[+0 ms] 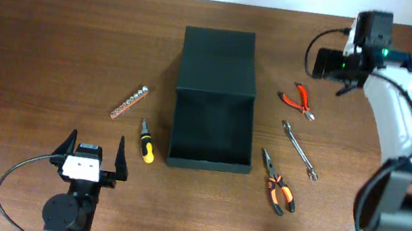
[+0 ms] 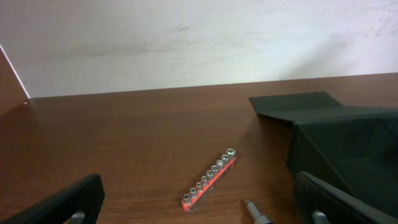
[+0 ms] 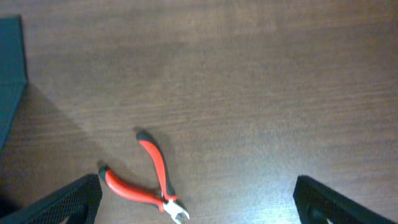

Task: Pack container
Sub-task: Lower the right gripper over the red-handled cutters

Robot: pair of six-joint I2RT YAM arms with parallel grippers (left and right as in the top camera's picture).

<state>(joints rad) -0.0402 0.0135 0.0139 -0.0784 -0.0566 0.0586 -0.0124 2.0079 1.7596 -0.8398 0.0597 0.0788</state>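
Note:
The container (image 1: 213, 130) is a dark green-black open box in the middle of the table, its flap lid (image 1: 218, 59) folded back behind it. It also shows at the right of the left wrist view (image 2: 348, 146) and as a corner in the right wrist view (image 3: 10, 74). My left gripper (image 1: 92, 152) is open and empty at the front left, facing a red socket rail (image 2: 210, 177). My right gripper (image 1: 333, 64) is open and empty above the table at the back right, with red cutters (image 3: 148, 180) lying just below it, near its left finger.
Hand tools lie around the box: the socket rail (image 1: 129, 102) and a yellow-black screwdriver (image 1: 146, 141) on its left, the red cutters (image 1: 300, 99), a steel wrench (image 1: 300, 149) and orange-black pliers (image 1: 277, 190) on its right.

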